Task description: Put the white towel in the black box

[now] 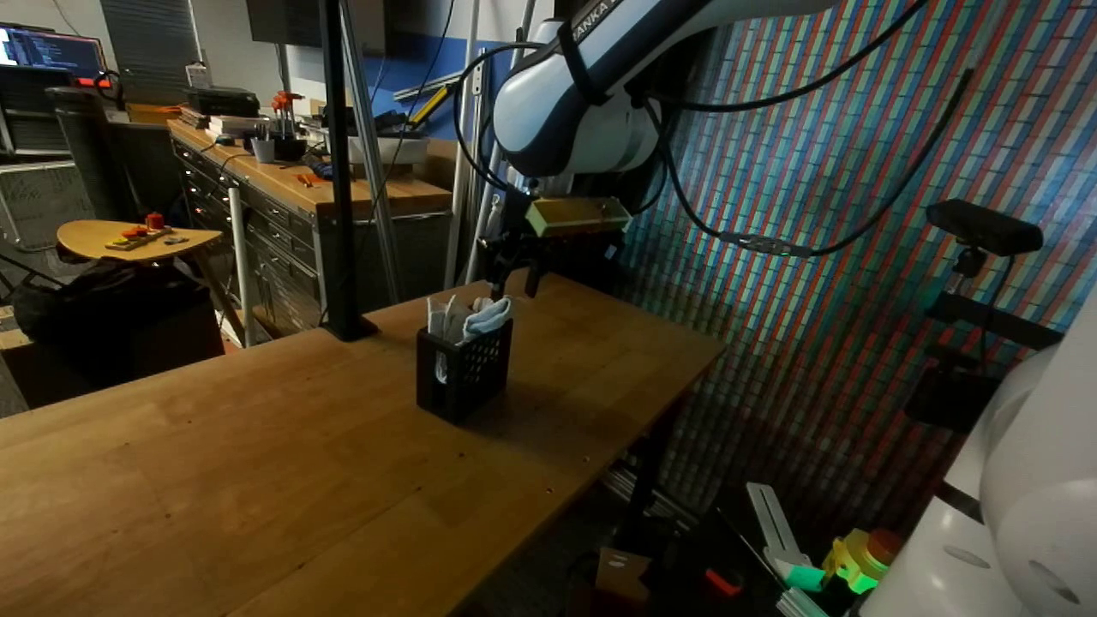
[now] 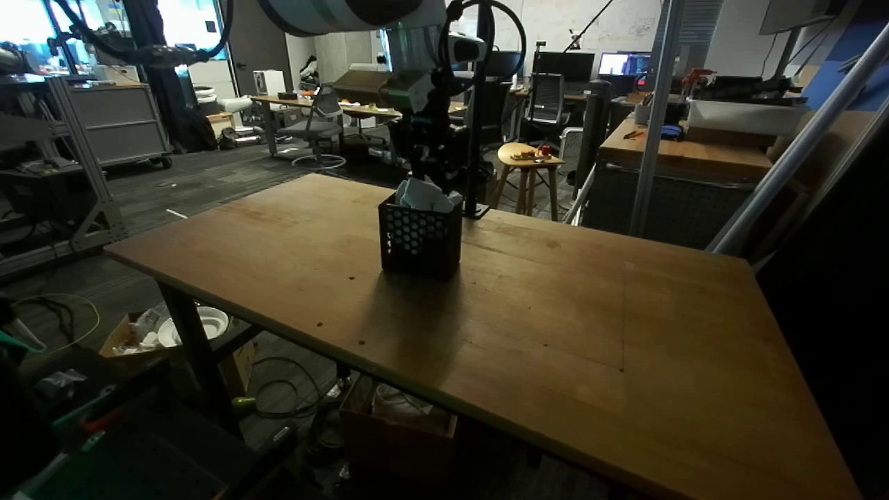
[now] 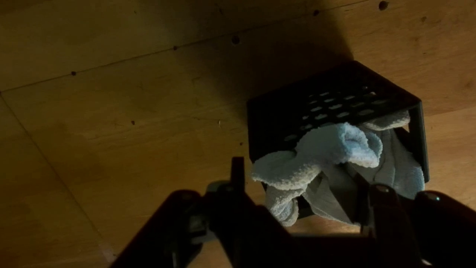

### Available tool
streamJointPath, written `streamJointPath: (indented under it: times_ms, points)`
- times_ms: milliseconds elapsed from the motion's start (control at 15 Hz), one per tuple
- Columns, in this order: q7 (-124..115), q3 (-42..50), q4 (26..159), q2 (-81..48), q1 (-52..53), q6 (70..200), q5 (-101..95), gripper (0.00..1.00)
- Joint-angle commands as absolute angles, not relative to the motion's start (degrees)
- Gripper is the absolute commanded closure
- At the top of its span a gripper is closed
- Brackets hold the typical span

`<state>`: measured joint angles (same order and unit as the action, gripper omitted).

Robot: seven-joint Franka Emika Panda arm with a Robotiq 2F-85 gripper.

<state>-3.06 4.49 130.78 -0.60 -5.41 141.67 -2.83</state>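
Note:
The black box (image 1: 463,377) stands upright on the wooden table, with holes in its side walls; it also shows in an exterior view (image 2: 421,253) and the wrist view (image 3: 266,123). The white towel (image 1: 487,319) is bunched in the box, its folds sticking up above the rim in both exterior views (image 2: 422,194). In the wrist view the towel (image 3: 323,149) partly overlaps the rim; its lower part is hidden in the box. My gripper (image 1: 515,287) is above the box, and in the wrist view its fingers (image 3: 301,182) are spread apart with towel visible between them, apparently not gripped.
The wooden table (image 1: 257,480) carries the box near its far end in an exterior view. A black upright post (image 1: 337,171) is fixed at the table's edge close to the box; it also shows in an exterior view (image 2: 478,139). A patterned wall (image 1: 771,300) stands beyond the table edge.

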Motion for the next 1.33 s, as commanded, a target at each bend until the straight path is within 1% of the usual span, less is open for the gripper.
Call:
streamJointPath:
  times_ms: [0,67,200,333,400,533,600,667,800,867,933,1000,1267]
  points:
    - [-0.5,4.6,129.8,-2.0,-5.3,144.2,0.0,0.36]
    - [-0.2,4.5,129.6,-2.3,-5.2,144.4,0.8,0.34]
    - [0.6,4.3,129.4,-2.7,-5.0,144.7,2.5,0.36]
    - [0.8,4.1,129.1,-2.7,-4.9,143.9,3.4,0.41]
    - [0.8,4.0,129.0,-2.7,-4.8,143.8,3.7,0.46]
    - [0.2,3.9,128.9,-2.6,-4.6,143.3,3.4,0.68]
    - [-0.1,3.9,128.8,-2.5,-4.5,143.1,3.1,0.81]
    - [-0.1,3.9,128.8,-2.5,-4.4,143.0,3.0,0.87]
    - [-0.2,3.8,128.6,-2.5,-4.3,142.9,3.0,0.92]
    - [-0.1,3.7,128.4,-2.6,-4.2,142.9,2.9,0.96]
    - [0.2,3.6,128.2,-2.6,-4.1,142.9,3.0,0.92]
    - [0.5,3.5,127.9,-2.8,-4.0,143.0,2.8,0.9]
    - [4.4,2.6,126.4,-4.4,-3.3,143.6,3.6,0.89]
